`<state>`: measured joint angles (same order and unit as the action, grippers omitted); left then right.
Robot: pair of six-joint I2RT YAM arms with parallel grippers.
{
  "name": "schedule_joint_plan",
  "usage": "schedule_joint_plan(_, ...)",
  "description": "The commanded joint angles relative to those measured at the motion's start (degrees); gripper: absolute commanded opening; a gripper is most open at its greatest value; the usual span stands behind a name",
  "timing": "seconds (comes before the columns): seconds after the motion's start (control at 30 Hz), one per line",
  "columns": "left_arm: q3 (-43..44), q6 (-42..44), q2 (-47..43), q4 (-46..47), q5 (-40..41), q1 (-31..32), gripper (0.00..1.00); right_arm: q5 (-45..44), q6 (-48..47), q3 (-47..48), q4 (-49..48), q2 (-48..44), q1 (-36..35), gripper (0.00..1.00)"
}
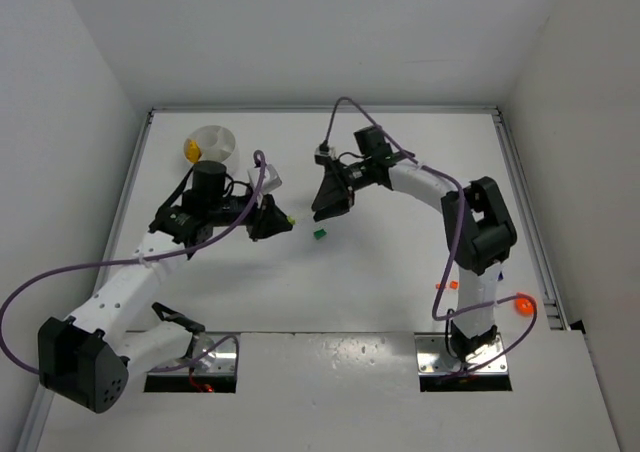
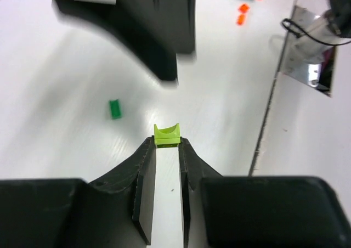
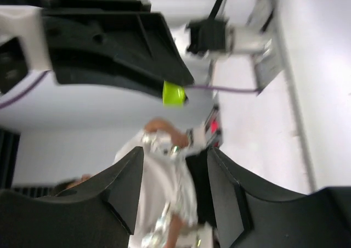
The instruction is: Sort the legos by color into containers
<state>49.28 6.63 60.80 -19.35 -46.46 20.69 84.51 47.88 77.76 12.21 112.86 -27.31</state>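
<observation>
From above, the white table (image 1: 380, 302) is sitting inside a box of plain white walls (image 1: 300, 32). The left gripper (image 1: 283, 220) is reaching to the middle of the table and is pinching a lime brick (image 1: 290, 219). The right gripper (image 1: 325, 212) is hanging just beside it. A green brick (image 1: 320, 233) is lying on the table near both of them. The white dish (image 1: 226, 132) is sitting far back on the left with a yellow piece (image 1: 192, 150) inside. I cannot tell which part of the dish it is in. A round orange piece (image 1: 522, 305) is lying by the right edge, well apart from the dish, and two tiny orange bricks (image 1: 445, 286) are lying near the right arm.

From the left wrist, the two black fingers (image 2: 145, 171) are squeezing the lime brick (image 2: 166, 134) at their tips, above the shiny white table. The green brick (image 2: 114, 108) is lying to the left. The right gripper is looking blurry at the top.

From the right wrist, the right gripper's fingers (image 3: 131, 187) are standing apart with nothing between them. The lime brick (image 3: 174, 93) is showing in front of them, at the tip of the left gripper. This picture is blurry.
</observation>
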Motion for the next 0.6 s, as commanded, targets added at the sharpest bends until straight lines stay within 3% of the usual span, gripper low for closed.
schedule_joint_plan(0.0, -0.58, 1.53, -1.64, -3.39, 4.96, -2.23, 0.07, -2.39, -5.21, 0.37, 0.69, -1.94, 8.2, 0.51)
schedule_joint_plan(0.03, -0.59, 1.54, -2.17, -4.28, 5.67, -2.84, 0.07, -4.42, -9.25, 1.94, 4.19, -1.94, 9.8, 0.51)
schedule_joint_plan(0.07, -0.59, 2.24, -2.17, -5.94, 6.28, -4.24, 0.07, -10.71, -14.77, 4.4, 16.84, -1.94, 11.21, 0.54)
schedule_joint_plan(0.1, -0.59, 2.24, -2.17, -6.57, 7.07, -5.04, 0.06, -15.64, -27.1, 7.64, 24.37, -2.46, 12.44, 0.56)
schedule_joint_plan(0.13, -0.59, 2.24, -2.17, -7.1, 7.6, -5.91, 0.06, -21.09, -32.01, 14.81, 30.97, -2.47, 13.76, 0.56)
schedule_joint_plan(0.17, -0.06, 2.24, -1.56, -7.1, 8.13, -7.84, 0.06, -30.97, -35.45, 17.93, 38.95, -3.08, 13.77, 0.56)
schedule_joint_plan(0.3, 3.54, 1.63, 3.0, -8.16, 13.91, -13.12, 0.04, -45.46, -41.18, 21.38, 43.33, -5.98, 14.48, 0.56)
schedule_joint_plan(0.57, 14.87, -1.88, 14.6, -6.92, 31.06, -21.12, 0.03, -66.56, -43.31, 6.12, 36.41, -18.27, 14.48, 0.55)
